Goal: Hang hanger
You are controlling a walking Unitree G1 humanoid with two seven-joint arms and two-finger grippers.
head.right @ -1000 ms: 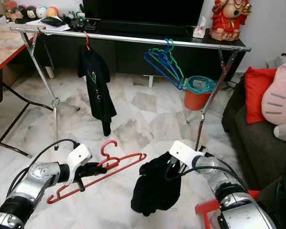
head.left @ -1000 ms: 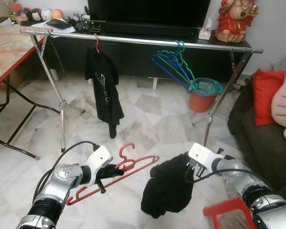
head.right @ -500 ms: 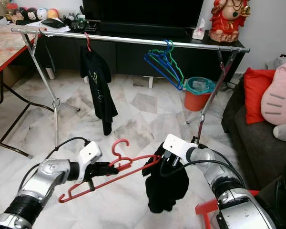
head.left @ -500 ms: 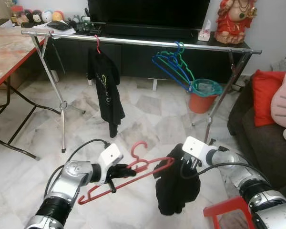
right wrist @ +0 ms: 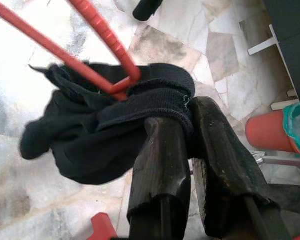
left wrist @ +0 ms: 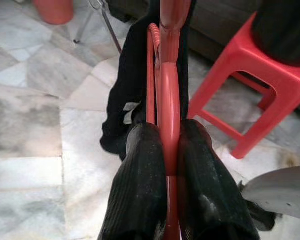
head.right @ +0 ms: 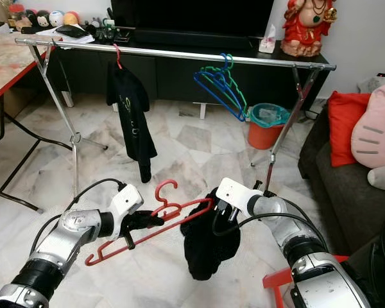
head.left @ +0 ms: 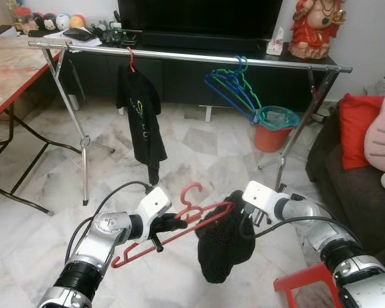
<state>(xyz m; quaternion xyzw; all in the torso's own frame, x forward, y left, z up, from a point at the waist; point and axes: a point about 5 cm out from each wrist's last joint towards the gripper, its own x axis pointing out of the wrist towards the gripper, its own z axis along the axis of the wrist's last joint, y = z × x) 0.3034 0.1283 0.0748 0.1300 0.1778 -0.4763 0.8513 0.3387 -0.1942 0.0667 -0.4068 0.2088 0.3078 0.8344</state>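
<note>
1. Since 1 s ago, when hanger and cloth hung apart, L + R arms have closed in: red hanger (head.left: pixel 179 221) tip now pokes into black garment (head.left: pixel 223 239) opening. Judged: dressing the hanger underway; hanging on the rail (head.left: pixel 192 55) not yet begun.
2. Left gripper (left wrist: pixel 162 150): jaws pinching hanger's flat plastic bar, low over marble floor.
3. Right gripper (right wrist: pixel 187 132): jaws pressed on garment's ribbed hem, soft knit, drooping limp.
4. Rail: shiny metal tube, carrying black tee (head.left: pixel 141 115) and blue/green wire-thin hangers (head.left: pixel 234 90).
</note>
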